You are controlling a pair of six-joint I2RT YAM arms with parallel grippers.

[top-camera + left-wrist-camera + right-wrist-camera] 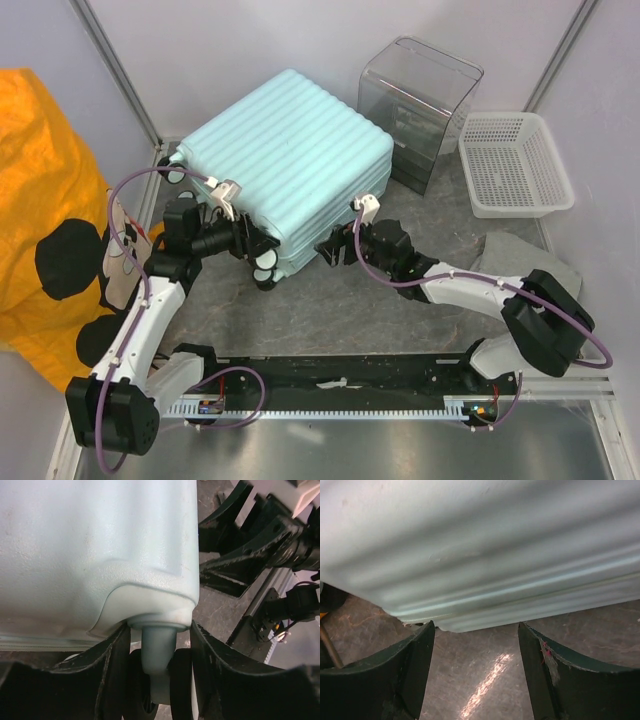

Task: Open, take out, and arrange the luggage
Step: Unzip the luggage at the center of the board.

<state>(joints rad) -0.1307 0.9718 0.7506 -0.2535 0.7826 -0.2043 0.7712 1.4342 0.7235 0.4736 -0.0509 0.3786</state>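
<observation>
- Clearly shut, the luggage [290, 150] lies flat on the desk [400, 300], ribbed shell up, filling the far-left part from the far-left corner toward the middle.
- One of its wheels [265, 268] sticks out at the corner of the case that faces the near edge.
- At that corner the left claw [255, 250] has a finger on either side of the wheel's mint stem [159, 650].
- Seen from the left wrist, narrow dark gaps separate the fingers [112, 660] from the stem; whether they pinch the wheel lower down cannot be told.
- Further right along the case's near side, the right claw [335, 250] is spread wide, well above the desk.
- From the right wrist, only bare desk [480, 680] lies between its fingers [415, 660], with the case's lower rim [480, 545] just above their tips.
- A clear plastic box [420, 100] stands at the far edge, just right of the case.
- A white mesh basket [515, 165] sits in the far-right corner.
- A grey cloth [520, 262] lies by the right edge.
</observation>
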